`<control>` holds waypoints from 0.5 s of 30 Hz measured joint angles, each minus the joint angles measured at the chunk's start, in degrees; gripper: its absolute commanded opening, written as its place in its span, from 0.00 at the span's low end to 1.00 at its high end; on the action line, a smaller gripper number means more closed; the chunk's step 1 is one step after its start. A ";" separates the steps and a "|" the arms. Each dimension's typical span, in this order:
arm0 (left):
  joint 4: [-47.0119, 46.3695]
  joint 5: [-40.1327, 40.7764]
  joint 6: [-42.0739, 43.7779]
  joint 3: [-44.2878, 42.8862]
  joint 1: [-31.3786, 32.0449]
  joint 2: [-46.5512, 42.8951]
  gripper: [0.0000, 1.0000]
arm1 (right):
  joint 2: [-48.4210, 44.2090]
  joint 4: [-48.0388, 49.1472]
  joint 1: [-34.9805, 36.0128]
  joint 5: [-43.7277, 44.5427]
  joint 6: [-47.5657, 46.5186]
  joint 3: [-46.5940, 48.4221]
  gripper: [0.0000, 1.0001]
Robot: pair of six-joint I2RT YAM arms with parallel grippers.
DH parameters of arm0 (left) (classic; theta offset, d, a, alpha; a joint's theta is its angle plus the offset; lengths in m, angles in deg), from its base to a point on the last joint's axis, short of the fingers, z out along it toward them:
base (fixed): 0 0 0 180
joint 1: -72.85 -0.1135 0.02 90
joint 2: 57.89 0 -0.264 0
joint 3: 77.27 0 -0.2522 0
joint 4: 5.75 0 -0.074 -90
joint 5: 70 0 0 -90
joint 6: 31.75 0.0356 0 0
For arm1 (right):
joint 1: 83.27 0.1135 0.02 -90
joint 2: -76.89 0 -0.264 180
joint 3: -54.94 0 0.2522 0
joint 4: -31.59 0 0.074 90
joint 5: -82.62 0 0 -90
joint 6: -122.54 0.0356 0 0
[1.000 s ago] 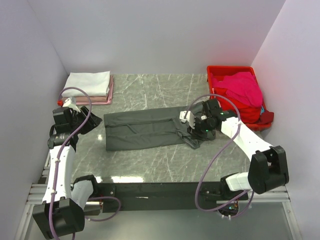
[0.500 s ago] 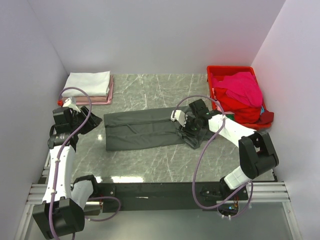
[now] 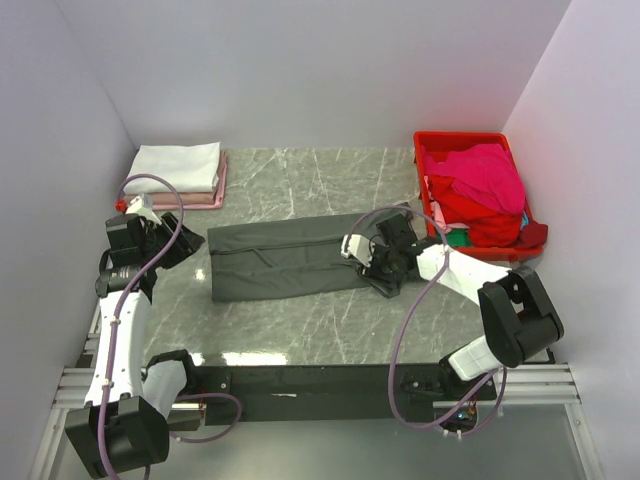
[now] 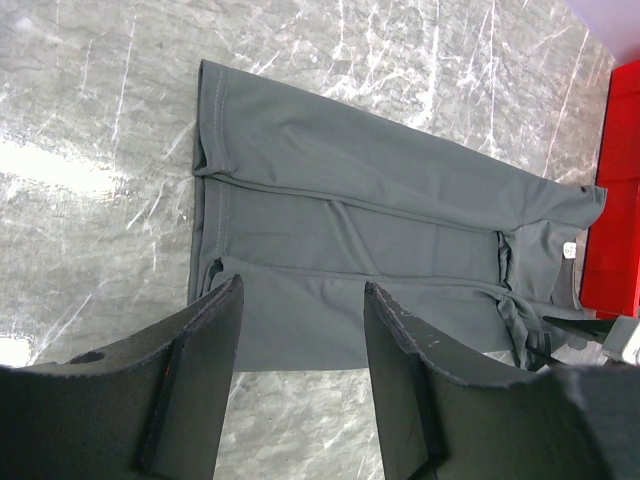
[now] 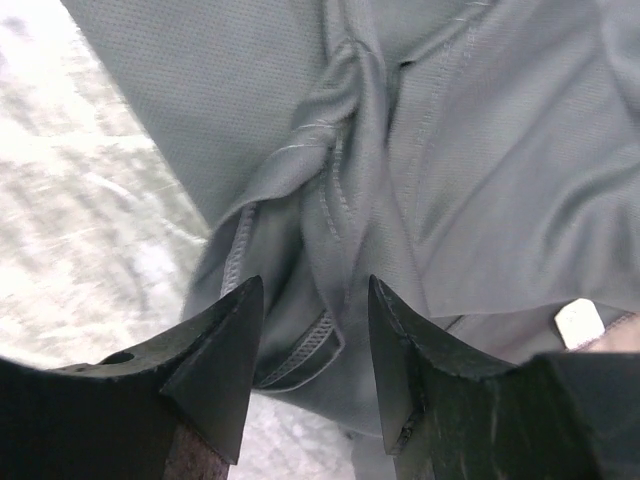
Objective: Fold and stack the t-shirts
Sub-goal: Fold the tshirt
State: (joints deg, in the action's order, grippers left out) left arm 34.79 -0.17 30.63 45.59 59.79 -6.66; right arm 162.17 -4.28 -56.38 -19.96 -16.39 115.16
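A dark charcoal-grey t-shirt (image 3: pixel 285 260) lies folded into a long strip across the middle of the marble table. Its right end is bunched into a sleeve fold (image 5: pixel 330 230). My right gripper (image 3: pixel 381 268) hangs low over that bunched end, open (image 5: pixel 313 281), the hemmed fold lying between and under the fingers. My left gripper (image 3: pixel 186 244) is open (image 4: pixel 303 285) and holds nothing, just off the shirt's (image 4: pixel 380 230) left end. A white t-shirt (image 3: pixel 178 163) sits folded on a pale pink one (image 3: pixel 195 199) at the back left. A magenta t-shirt (image 3: pixel 490 172) lies in the crate.
The red plastic crate (image 3: pixel 428 148) stands at the back right against the wall, with red cloth spilling over its near rim and a green scrap (image 3: pixel 458 237) showing. Walls close in on three sides. A small red fitting on my left wrist is beside the folded stack.
My right gripper has come down toward the shirt's right end, and its jaws have spread wider. The left arm and the shirt have stayed put.
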 measured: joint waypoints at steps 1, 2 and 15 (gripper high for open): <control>0.00 0.00 0.00 0.00 0.00 0.00 0.56 | -0.44 1.25 0.09 0.50 -0.04 -0.81 0.53; 0.00 0.00 0.00 0.00 0.00 0.00 0.56 | -0.72 2.45 0.20 1.03 -0.04 -1.62 0.54; 0.00 0.00 -0.02 0.02 0.00 0.02 0.57 | -1.29 19.85 2.93 7.56 -0.13 -9.53 0.52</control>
State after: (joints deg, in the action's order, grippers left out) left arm 34.79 -0.17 30.61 45.61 59.79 -6.64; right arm 160.88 15.57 -53.45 -12.39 -16.52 105.63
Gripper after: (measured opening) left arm 0.566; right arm 0.525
